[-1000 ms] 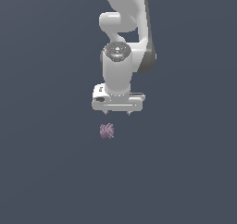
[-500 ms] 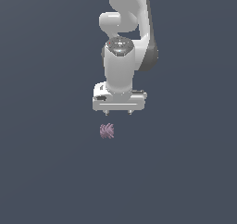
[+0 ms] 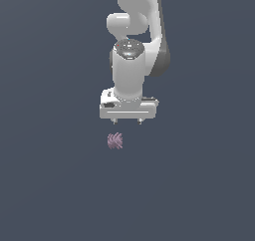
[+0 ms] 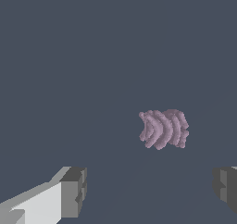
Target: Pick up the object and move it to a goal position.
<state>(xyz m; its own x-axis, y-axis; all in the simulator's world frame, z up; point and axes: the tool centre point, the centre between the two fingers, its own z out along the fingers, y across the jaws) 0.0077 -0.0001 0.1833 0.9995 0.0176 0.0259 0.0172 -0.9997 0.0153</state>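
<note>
The object (image 3: 115, 141) is a small mauve-pink clump with ribbed, spiky lobes, lying on the dark grey floor. In the exterior view it sits just below my white gripper (image 3: 127, 121) and slightly toward the exterior view's left of it. The gripper is open and empty, with only the short fingertips (image 3: 114, 120) showing under the hand. In the wrist view the object (image 4: 164, 128) lies ahead of the two spread grey fingertips (image 4: 74, 191), apart from both.
The plain dark grey floor (image 3: 199, 185) fills both views. The white arm (image 3: 134, 46) rises above the gripper to the top of the exterior view.
The gripper has shifted slightly toward the exterior view's right. The object has not moved.
</note>
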